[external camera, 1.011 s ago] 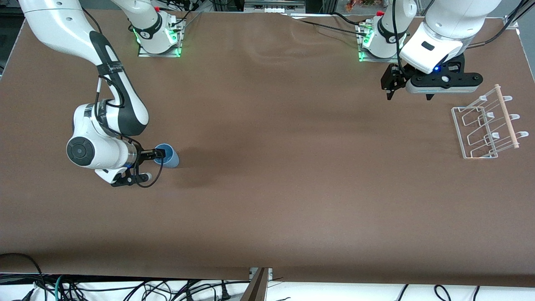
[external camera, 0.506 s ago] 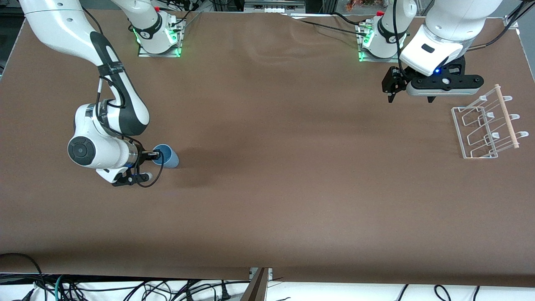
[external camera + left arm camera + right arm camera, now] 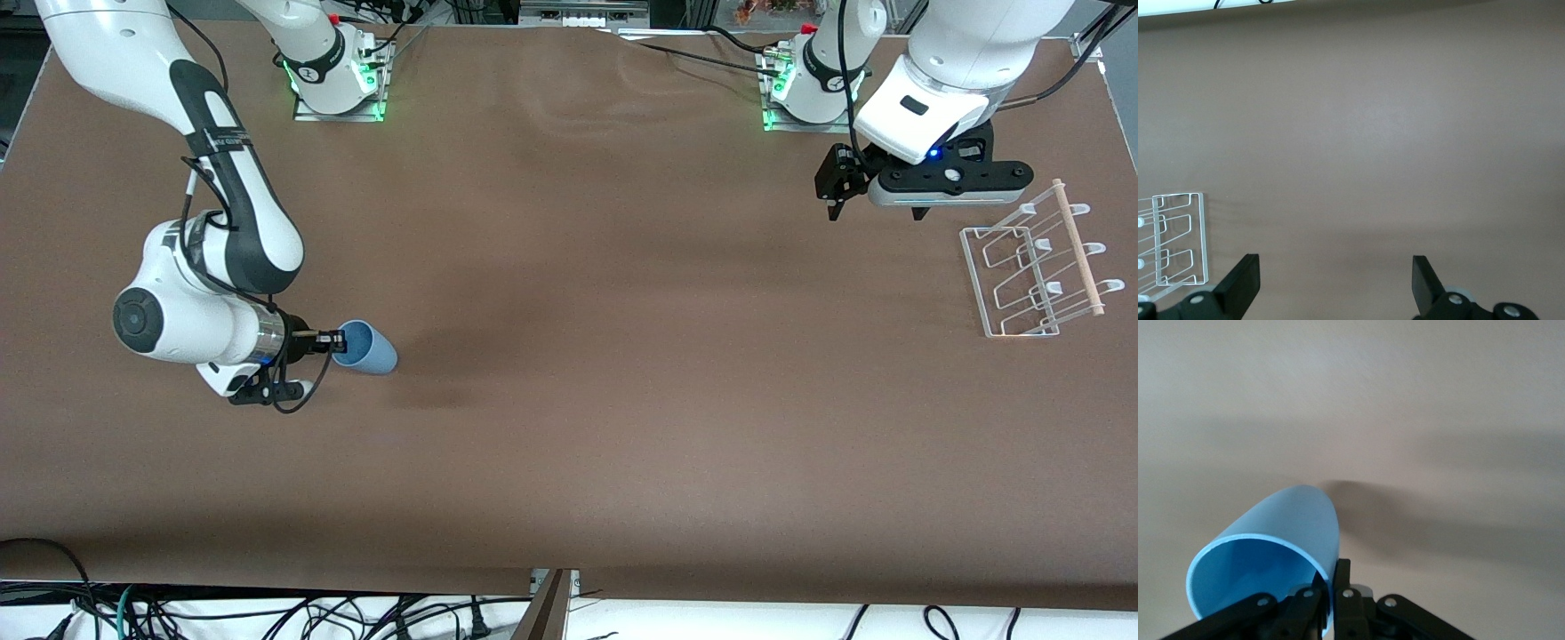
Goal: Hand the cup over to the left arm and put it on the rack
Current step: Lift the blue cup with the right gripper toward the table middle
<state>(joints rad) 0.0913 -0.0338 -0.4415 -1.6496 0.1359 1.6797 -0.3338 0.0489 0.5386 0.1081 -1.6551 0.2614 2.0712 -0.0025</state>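
The right hand [image 3: 336, 337] pinches only the rim of the small light-blue tapered plastic cup [image 3: 368, 348], held tilted above the brown table [image 3: 578, 400] at the right arm's end; so thin a grip risks slipping. The left hand [image 3: 876, 203] waits spread beside the white wire rack [image 3: 1022, 271].

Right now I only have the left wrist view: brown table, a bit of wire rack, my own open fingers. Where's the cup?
Observer: The cup is at the right arm's end of the table, clamped by the right gripper.
Operator: Gripped how?
Observer: In the right wrist view the fingers pinch the cup's rim wall, one inside and one outside; the cup lies tipped over, mouth toward that wrist.
Operator: And me relative to the rack?
Observer: The left gripper hangs open over bare table beside the rack, toward the bases.
Operator: Anything on the rack?
Observer: No, just its pegs and wooden dowel.
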